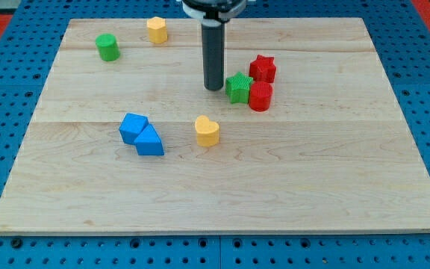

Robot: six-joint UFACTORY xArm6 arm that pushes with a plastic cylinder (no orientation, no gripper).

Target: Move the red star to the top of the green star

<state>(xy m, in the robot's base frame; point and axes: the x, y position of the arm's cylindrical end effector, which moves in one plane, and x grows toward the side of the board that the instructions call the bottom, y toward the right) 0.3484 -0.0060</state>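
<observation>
We had no jaws to open or close: our arm ended in a plain dark rod, and our tip [213, 87] rested on the pale wooden desk [312, 187], gripping nothing.

The relation that mattered was this. The red star-shaped block [263, 68] lay at about two o'clock from our tip, with the green star-shaped block [238, 87] between them, just beside the tip at three o'clock. The red star sat at roughly one o'clock from the green star, very close to it or touching; we could not tell which. We judged the task nearly done, or needing only a small nudge toward nine o'clock to bring the red star squarely to twelve o'clock of the green one. From where we stood, any straight push would have struck the green star first, so the tip would have had to circle round to the red star's far side.

A red rounded block [260, 97] pressed against the green star at its four o'clock and could be disturbed. Elsewhere the desk was roomy: a yellow heart-shaped block [207, 131] and two blue blocks [142, 134] lay well apart toward six and seven o'clock, a green cylinder [107, 47] and a yellow block [157, 30] toward ten and eleven o'clock.
</observation>
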